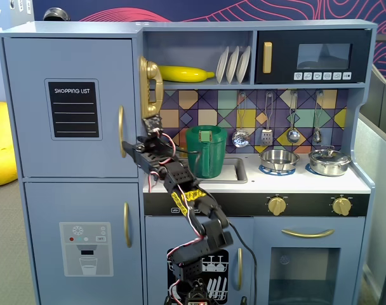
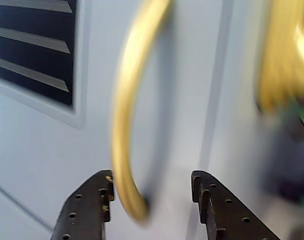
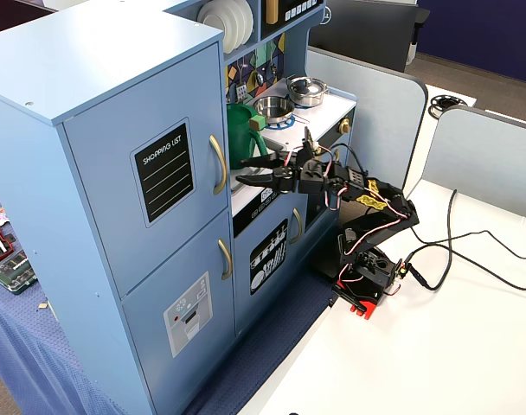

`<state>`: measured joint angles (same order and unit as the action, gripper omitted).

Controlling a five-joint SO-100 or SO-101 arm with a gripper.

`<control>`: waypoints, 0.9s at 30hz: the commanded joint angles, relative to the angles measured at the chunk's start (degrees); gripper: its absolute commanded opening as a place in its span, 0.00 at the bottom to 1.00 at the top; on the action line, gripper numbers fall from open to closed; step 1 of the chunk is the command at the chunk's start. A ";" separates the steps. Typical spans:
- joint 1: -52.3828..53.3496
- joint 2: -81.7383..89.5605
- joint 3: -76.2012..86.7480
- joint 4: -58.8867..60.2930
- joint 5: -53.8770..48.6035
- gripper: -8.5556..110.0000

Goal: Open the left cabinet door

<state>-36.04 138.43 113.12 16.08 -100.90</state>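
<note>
The left cabinet door (image 1: 72, 63) is blue-grey with a black "SHOPPING LIST" chalkboard panel (image 1: 73, 109) and looks closed against the cabinet in both fixed views (image 3: 116, 138). Its curved gold handle (image 1: 121, 127) runs vertically along the door's right edge. My gripper (image 1: 127, 150) is open near the handle's lower end. In the wrist view the handle (image 2: 123, 125) curves down between the two black fingers, close to the left fingertip (image 2: 104, 182), while the gripper (image 2: 152, 177) is still short of it. In a fixed view the gripper (image 3: 243, 171) sits just right of the handle (image 3: 220, 164).
A lower door with a grey dispenser panel (image 1: 85, 248) sits below. A gold toy phone (image 1: 151, 86) hangs right of the handle, above my arm. A green pitcher (image 1: 206, 151) stands in the sink behind the arm. A small door with a dish picture (image 1: 213, 273) is by the base.
</note>
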 commanded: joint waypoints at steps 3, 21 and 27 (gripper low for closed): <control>-3.25 -8.88 -10.81 -6.33 -1.14 0.18; -21.62 -0.70 -9.84 1.41 -7.21 0.14; -27.60 8.70 -6.15 8.70 -9.67 0.14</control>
<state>-60.29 140.19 106.61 21.53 -109.25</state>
